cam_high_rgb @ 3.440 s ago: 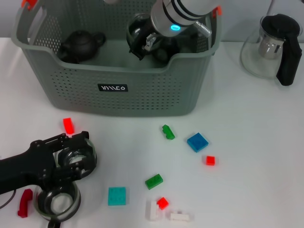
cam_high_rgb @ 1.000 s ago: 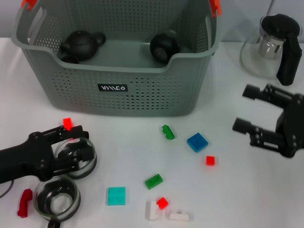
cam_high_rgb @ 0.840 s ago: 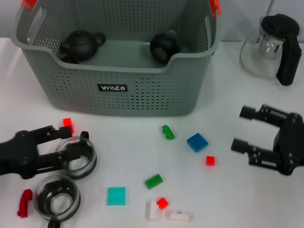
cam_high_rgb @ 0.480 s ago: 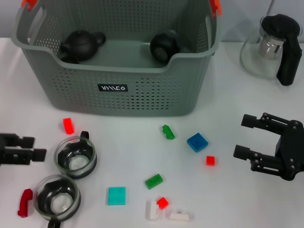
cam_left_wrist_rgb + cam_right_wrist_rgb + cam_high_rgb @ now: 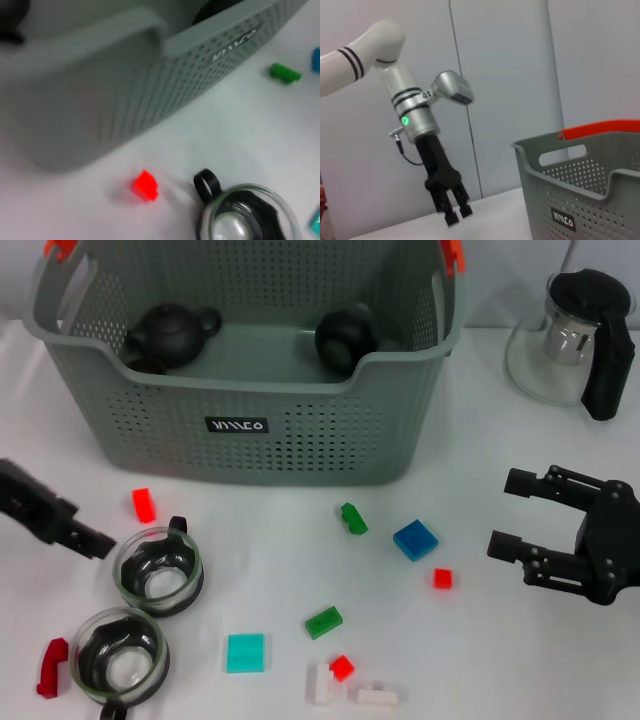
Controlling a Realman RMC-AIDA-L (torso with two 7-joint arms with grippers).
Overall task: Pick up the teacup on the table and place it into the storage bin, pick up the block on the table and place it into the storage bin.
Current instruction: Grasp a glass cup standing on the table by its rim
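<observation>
Left gripper [image 5: 85, 537] at counter's [image 5: 250, 540] left edge, just beside upper glass teacup [image 5: 158, 571]; fingers are open, holding nothing; second teacup [image 5: 122, 663] below it; glass likely fragile, slippery, so take by rim wall or black handle; storage bin [image 5: 240, 425] behind, dark teapots inside; blue block [image 5: 415, 538] centre-right, light, stiff, pinch flat sides; right gripper [image 5: 515, 512] spread wide, empty, near blue block.
</observation>
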